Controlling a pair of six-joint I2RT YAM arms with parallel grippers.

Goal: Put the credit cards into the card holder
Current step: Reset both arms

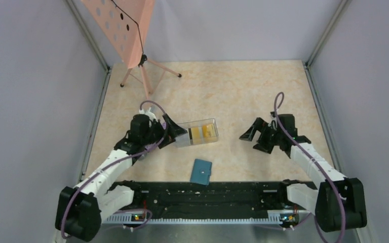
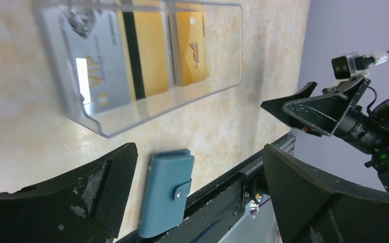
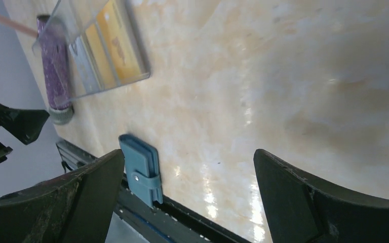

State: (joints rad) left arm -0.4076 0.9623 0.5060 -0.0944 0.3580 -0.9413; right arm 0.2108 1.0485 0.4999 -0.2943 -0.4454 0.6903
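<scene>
Reaching for the credit cards (image 2: 137,55) looks like a job for the left arm, since the left tool (image 1: 176,132) hangs with its jaws spread wide just off the left end of the clear tray (image 2: 131,119) that holds them. The right tool (image 1: 253,137), equally wide and holding nothing, sits well off the tray's right end. The tray's long axis runs left to right across the table (image 1: 233,86). A silver card and a striped gold one share the compartment nearest the left tool, and a yellow one fills the next. The card holder (image 1: 201,171) lies apart from the tray on its near side, towards the arm bases, with its long axis roughly crosswise to the tray's. It is folded shut with the snap tab fastened, so it probably needs opening before any card goes in.
</scene>
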